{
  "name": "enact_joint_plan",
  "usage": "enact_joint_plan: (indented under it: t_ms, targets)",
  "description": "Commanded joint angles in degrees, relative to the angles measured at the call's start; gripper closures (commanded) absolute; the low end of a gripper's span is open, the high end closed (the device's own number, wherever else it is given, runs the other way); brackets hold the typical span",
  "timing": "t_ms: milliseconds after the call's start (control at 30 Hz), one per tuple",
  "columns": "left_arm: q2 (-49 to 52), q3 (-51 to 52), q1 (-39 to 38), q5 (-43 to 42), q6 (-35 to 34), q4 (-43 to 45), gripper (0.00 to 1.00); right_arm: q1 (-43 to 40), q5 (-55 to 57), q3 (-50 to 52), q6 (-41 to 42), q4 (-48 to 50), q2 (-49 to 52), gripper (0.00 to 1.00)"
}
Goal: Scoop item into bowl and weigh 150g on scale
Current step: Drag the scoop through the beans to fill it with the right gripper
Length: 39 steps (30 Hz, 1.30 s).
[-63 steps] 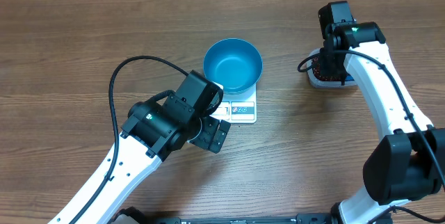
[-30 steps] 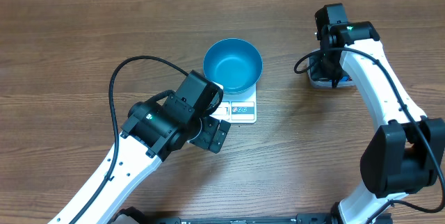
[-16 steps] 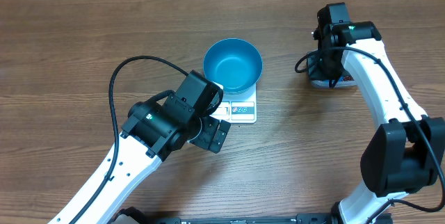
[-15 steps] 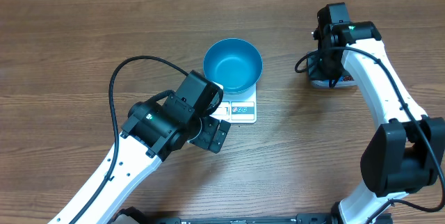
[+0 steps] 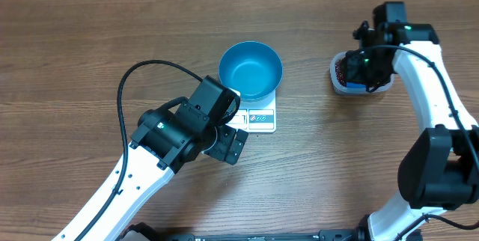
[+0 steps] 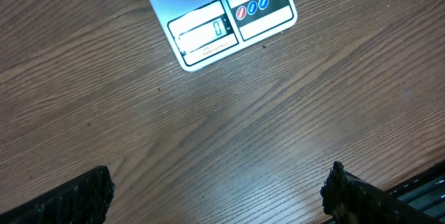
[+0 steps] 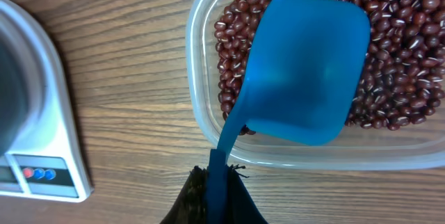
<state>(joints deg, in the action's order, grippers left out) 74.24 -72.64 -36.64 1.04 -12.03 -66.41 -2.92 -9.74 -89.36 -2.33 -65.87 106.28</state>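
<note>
Left gripper [image 5: 228, 145]: jaws spread wide, empty, above the table [image 6: 278, 126] just short of the scale [image 6: 229, 26]. Bowl [image 5: 251, 69] sits on the scale; no contents seen. Farthest, right gripper [image 7: 217, 197] pinches the scoop [image 7: 306, 71] handle, over the beans [image 7: 236, 22] in the clear tub [image 7: 198, 113]. Judged step: loading. Next move calls for digging in and lifting level.

Counted: one blue bowl [image 5: 251, 70], one white scale [image 5: 260, 119], one clear tub [image 7: 198, 113], one blue scoop [image 7: 306, 78], one heap of beans [image 7: 400, 29] too numerous to tally, one left gripper [image 6: 215, 203], one right gripper [image 7: 217, 196], one wooden table [image 5: 75, 46].
</note>
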Motion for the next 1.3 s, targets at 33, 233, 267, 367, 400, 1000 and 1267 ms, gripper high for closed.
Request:
enact_joint_plan:
  t_ms: [33,233,267,367,400,1000,1267]
  targets:
    - [-1.22,-0.44,0.35,-0.48,-0.81,0.02,0.0,-1.9,-11.1,-0.76,-5.7,-0.63,0.57,0.96]
    - [-1.22,-0.44,0.35,-0.48,-0.81,0.02,0.0,-2.05,-12.39,-0.76,-7.1,-0.57,0.57,0.96]
    - [-1.22,-0.44,0.35,-0.48,-0.81,0.02,0.0,-2.05,-12.5,-0.76,-7.21,-0.59,0.57,0.96]
    - [-1.22,-0.44,0.35,-0.48,-0.81,0.02,0.0,-2.05,-13.0,-0.76,-7.21,-0.5,0.57,0.96]
    - [-1.22,-0.44,0.35,-0.48,-0.81,0.02,0.0,-2.05,-13.09,-0.76,-7.21,-0.42,0.57,0.96]
    - [-1.22,-0.44,0.35,-0.48,-0.81,0.02,0.0,-4.46,-16.98,-0.76,-8.7,-0.44,0.57,0.96]
    - [-1.22,-0.44,0.35,-0.48,-0.81,0.02,0.01,-10.71,-24.74,-0.7,-12.13,-2.84,0.57,0.96]
